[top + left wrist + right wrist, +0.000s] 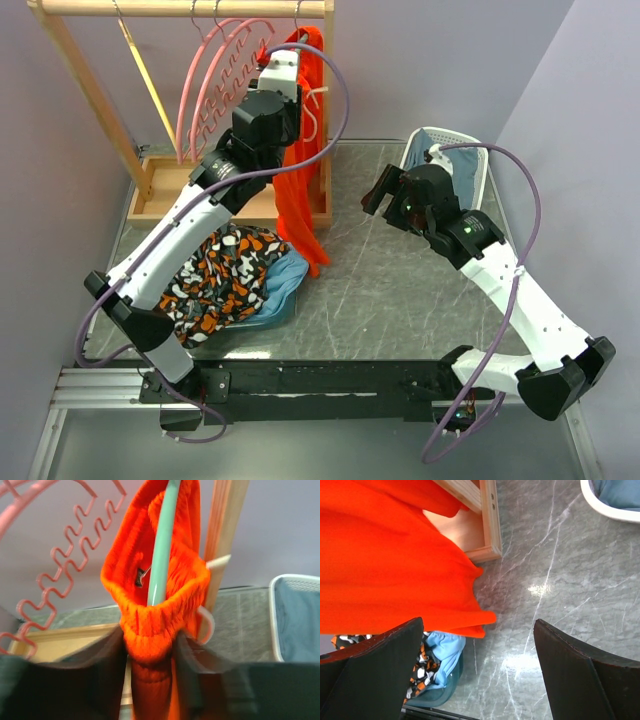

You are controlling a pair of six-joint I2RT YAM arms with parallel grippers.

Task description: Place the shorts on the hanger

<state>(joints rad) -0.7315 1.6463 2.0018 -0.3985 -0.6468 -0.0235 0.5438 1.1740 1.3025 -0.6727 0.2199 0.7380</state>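
Grey worktop (400,290) below; shorts (300,190) on the hanger (161,555) seem soft, light. My left fingers (90,675) flank the waistband (150,627), the best hold; gripping, I cannot tell. Right fingers (375,675) stand wide.

no readable text, labels or numbers

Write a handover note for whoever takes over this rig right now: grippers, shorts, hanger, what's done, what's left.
Left gripper: up at the wooden rack, with a finger on either side of the shorts' waistband. The view is too blurred to tell whether it is gripping.
Right gripper: open and empty, above the table.
Shorts: waistband draped over the teal hanger, legs hanging down.
Done: the shorts appear to be on the hanger.
Left: probably let go, back the left arm away and check the shorts don't slip.
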